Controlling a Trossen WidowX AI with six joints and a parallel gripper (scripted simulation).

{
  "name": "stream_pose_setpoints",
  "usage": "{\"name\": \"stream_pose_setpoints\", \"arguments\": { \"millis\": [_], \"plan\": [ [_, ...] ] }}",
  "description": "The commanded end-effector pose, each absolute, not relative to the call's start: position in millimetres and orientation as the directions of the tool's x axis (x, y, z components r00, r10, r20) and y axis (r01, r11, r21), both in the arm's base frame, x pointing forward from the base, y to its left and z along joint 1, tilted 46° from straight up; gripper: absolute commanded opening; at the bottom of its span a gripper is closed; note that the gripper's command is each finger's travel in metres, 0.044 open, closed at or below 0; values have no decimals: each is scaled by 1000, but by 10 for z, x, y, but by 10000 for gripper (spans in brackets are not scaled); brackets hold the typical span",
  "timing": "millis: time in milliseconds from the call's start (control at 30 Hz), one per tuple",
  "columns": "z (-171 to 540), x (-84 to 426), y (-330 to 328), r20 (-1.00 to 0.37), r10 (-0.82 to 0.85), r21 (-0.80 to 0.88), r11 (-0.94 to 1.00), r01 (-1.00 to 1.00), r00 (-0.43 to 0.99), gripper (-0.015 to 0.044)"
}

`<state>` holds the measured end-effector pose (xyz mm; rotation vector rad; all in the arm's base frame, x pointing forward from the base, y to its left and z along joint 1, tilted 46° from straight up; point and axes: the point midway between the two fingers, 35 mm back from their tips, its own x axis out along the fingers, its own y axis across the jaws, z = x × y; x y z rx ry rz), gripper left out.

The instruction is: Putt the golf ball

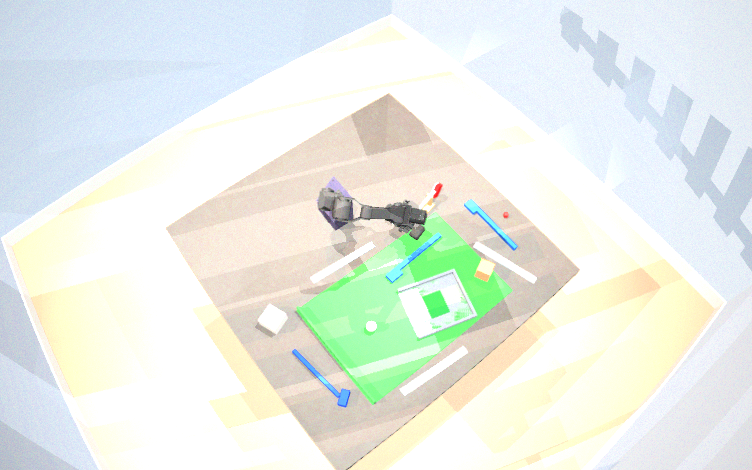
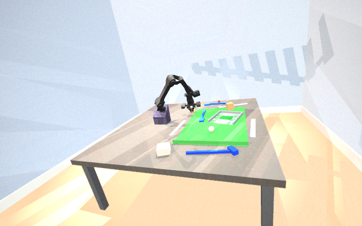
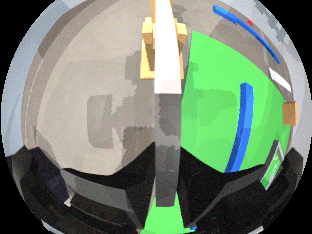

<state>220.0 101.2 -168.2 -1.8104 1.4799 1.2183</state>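
The red putter [image 1: 438,189] [image 3: 167,60] has a red head, seen in the top view, and a pale shaft that rests across a tan stand [image 3: 147,66]. The shaft's near part looks grey in shade in the wrist view. My gripper [image 1: 413,219] [image 2: 191,109] [image 3: 164,146] is shut on this near part, with a finger against each side. The white golf ball [image 1: 371,326] [image 2: 211,128] lies on the green mat [image 1: 355,356] [image 2: 199,137]. The raised green [image 1: 435,304] [image 2: 226,117] is a small square inside a grey-walled frame with a pale ramp.
A blue putter [image 1: 420,253] [image 2: 202,115] [image 3: 245,115] lies on the mat beside my gripper. Other blue putters [image 1: 317,373] [image 1: 493,225] lie off it. An orange block [image 1: 484,270], a white block [image 1: 272,319], white bars [image 1: 343,263] and a small red ball [image 1: 505,214] are around.
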Motion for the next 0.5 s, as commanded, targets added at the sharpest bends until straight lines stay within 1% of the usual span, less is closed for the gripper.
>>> {"name": "stream_pose_setpoints", "arguments": {
  "millis": [0, 33, 167, 467],
  "plan": [
    [-1681, 2207, 1015, -867, -498, 151, -285, -946, 12, 19],
    [-1673, 2208, 1025, -867, -498, 151, -285, -946, 12, 0],
    [-1558, 2213, 1164, -868, -496, 151, -286, -946, 11, 0],
    [-1018, 2119, 1688, -869, -495, 154, -285, -946, 8, 0]
  ]
}}
